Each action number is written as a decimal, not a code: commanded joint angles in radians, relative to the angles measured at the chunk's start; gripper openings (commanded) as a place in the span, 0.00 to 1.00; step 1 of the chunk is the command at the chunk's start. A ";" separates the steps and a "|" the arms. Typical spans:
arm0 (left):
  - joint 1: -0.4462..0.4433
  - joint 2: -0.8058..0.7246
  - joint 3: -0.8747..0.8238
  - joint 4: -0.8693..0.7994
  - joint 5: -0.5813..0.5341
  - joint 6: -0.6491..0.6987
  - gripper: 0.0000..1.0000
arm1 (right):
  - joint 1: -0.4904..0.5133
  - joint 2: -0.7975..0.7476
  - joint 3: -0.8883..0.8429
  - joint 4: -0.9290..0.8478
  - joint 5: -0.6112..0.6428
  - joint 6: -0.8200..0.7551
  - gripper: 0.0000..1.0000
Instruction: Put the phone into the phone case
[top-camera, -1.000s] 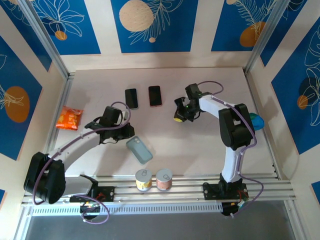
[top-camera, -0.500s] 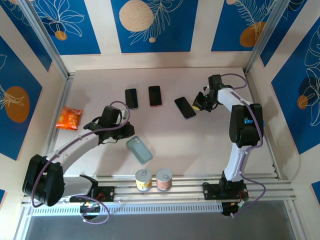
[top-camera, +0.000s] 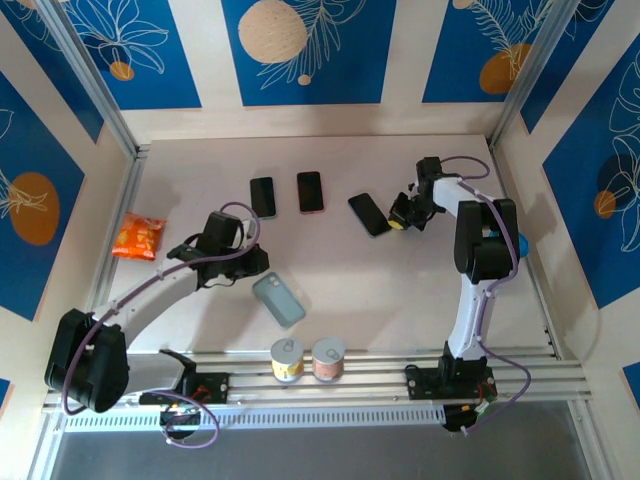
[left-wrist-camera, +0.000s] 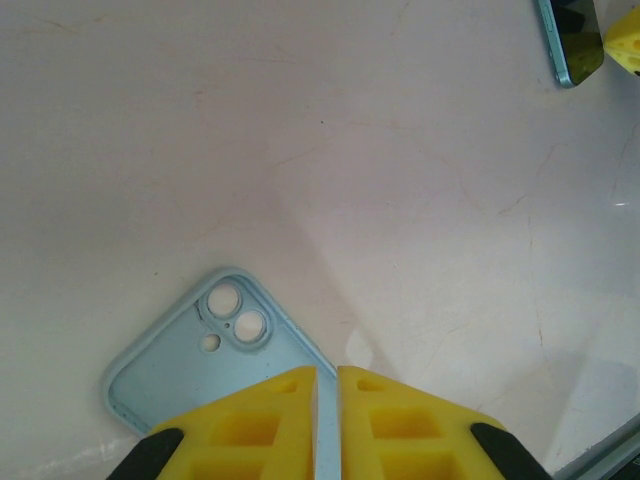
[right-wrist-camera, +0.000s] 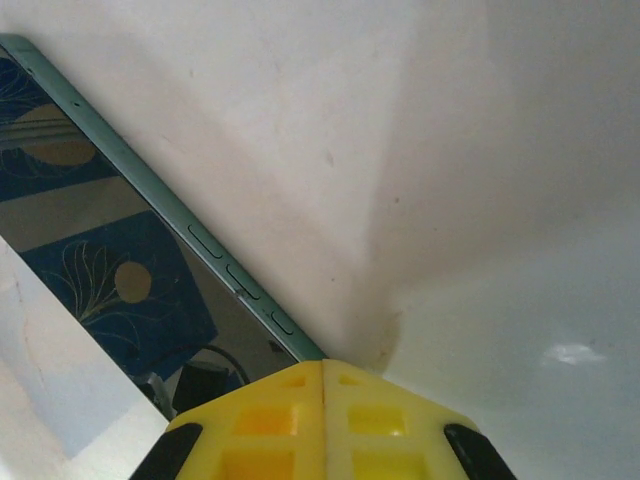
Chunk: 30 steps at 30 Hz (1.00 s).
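The light blue phone case (top-camera: 278, 299) lies inner side up on the table, camera holes showing (left-wrist-camera: 190, 365). My left gripper (top-camera: 254, 268) (left-wrist-camera: 327, 374) is slightly open above the case, which shows between the yellow fingers. The phone (top-camera: 370, 214), dark-screened with a green edge (right-wrist-camera: 110, 250), lies flat in the right middle of the table. Its end also shows in the left wrist view (left-wrist-camera: 572, 40). My right gripper (top-camera: 401, 220) (right-wrist-camera: 322, 366) is shut with nothing in it, its tips against the phone's right end.
A black phone (top-camera: 263, 196) and a red-edged phone (top-camera: 310, 191) lie side by side at the back. An orange snack bag (top-camera: 138, 237) is at the left. Two cans (top-camera: 287, 358) (top-camera: 328, 357) stand by the front rail. A blue-green object (top-camera: 518, 243) sits behind the right arm.
The right gripper left the phone lying on the table, swung right and back, and now sits shut at the phone's right end. The left arm and the case have not moved.
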<state>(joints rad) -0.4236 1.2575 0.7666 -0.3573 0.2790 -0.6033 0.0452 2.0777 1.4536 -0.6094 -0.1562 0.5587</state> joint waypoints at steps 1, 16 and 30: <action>0.009 -0.023 -0.006 -0.018 -0.010 0.005 0.14 | -0.002 0.033 0.017 -0.040 0.026 -0.020 0.00; 0.013 -0.030 -0.012 -0.013 -0.012 0.018 0.14 | 0.164 -0.081 -0.065 -0.083 0.044 0.010 0.00; 0.017 -0.073 -0.036 -0.021 -0.024 0.015 0.14 | 0.379 0.034 0.154 -0.113 -0.014 0.027 0.00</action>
<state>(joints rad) -0.4210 1.2045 0.7475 -0.3592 0.2680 -0.5999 0.4095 2.0647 1.5398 -0.6914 -0.1299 0.5865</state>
